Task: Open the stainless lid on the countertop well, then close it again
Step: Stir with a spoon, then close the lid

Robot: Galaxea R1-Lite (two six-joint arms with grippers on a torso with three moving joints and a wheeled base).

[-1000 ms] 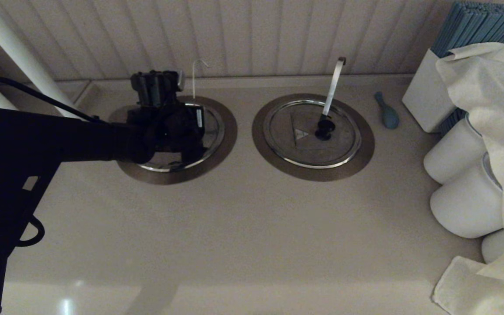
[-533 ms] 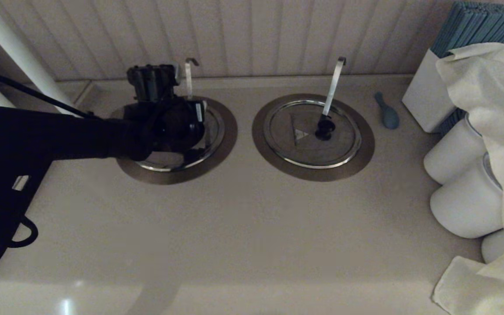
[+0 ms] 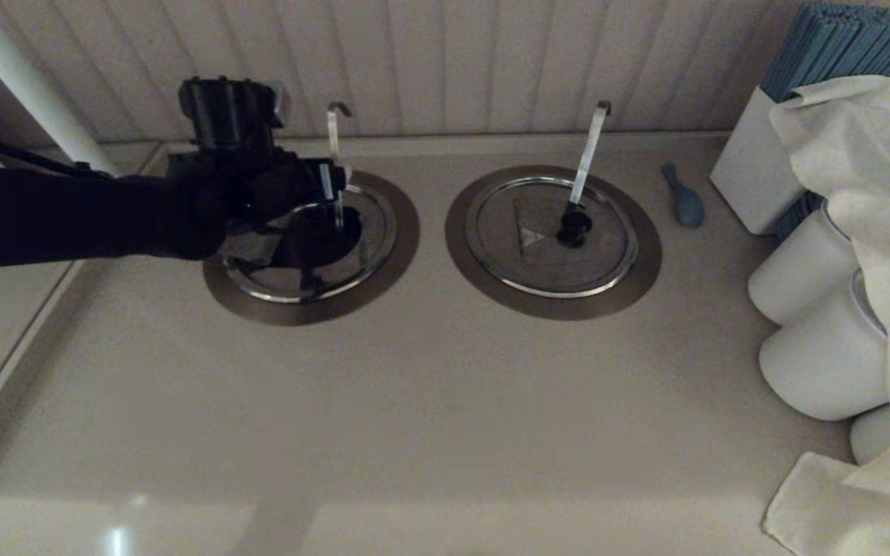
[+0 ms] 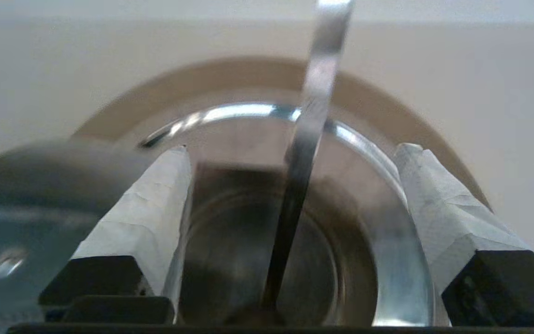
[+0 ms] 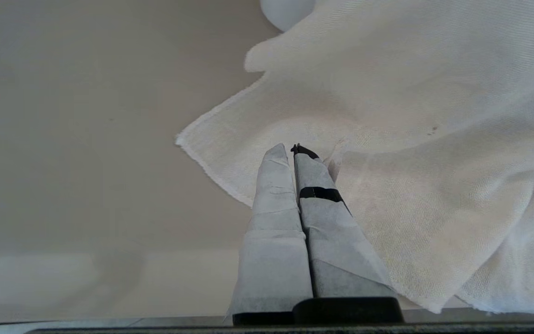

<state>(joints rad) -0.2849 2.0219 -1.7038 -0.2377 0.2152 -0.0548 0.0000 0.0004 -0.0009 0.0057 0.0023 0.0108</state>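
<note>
The countertop well (image 3: 314, 235) shows as a dark round hole inside its brushed collar (image 3: 399, 232). The thin hooked rod (image 3: 334, 147) rises from it. The stainless lid (image 3: 248, 249) is off the hole, tilted at the well's left side and half hidden under my left arm. My left gripper (image 3: 290, 220) hangs over the well. In the left wrist view this gripper (image 4: 293, 147) is open, and only the rod (image 4: 304, 153) and the hole (image 4: 257, 260) lie between its fingers. The blurred lid (image 4: 40, 208) sits outside one finger; contact cannot be told. My right gripper (image 5: 293, 148) is shut and parked.
The twin lidded well (image 3: 552, 235) with its bright flat strip (image 3: 590, 150) lies to the right. Beyond it are a small blue utensil (image 3: 684, 197), a white box of blue sticks (image 3: 754, 162), white jars (image 3: 800, 270) and a draped white cloth (image 3: 878, 232). The panelled wall stands close behind.
My left arm has risen and swung left and back. The lid that covered the well has come away to the left, and the dark hole now shows.
</note>
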